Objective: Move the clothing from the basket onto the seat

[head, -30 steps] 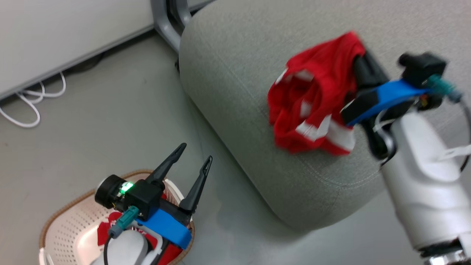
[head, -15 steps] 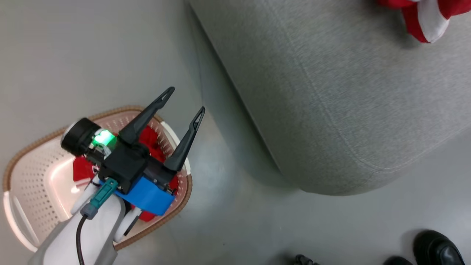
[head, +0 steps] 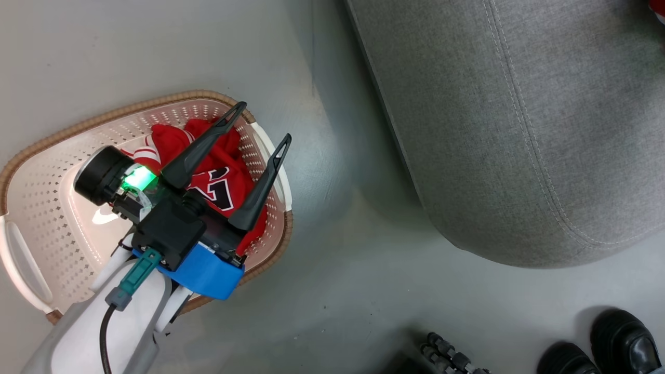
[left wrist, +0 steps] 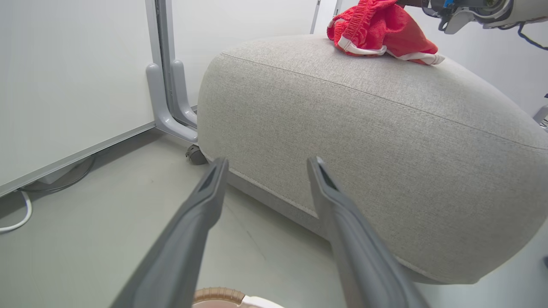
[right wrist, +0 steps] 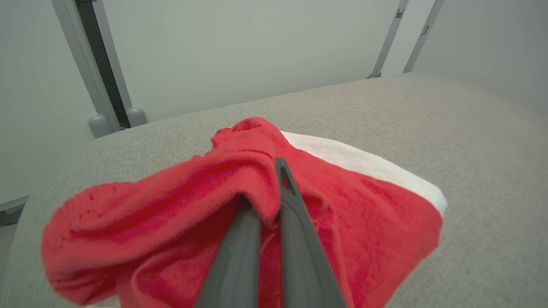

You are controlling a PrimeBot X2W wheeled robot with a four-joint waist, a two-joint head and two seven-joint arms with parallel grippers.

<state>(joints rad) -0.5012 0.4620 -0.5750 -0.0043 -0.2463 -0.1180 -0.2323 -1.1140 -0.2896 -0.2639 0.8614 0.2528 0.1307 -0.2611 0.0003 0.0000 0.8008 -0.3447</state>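
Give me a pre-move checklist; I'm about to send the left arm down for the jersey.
1. The left gripper open: ok, fingers apart, nothing between them.
2. It hangs over the basket: ok.
3. Fingers aimed down at the jersey: not ok, the left wrist view looks along them at the seat's side.
4. Jersey free to lift: cannot tell, the gripper hides part of it.
5. The right gripper let go: not ok, shut on the red garment lying on the seat.
6. Person's shoes away from the basket: ok.
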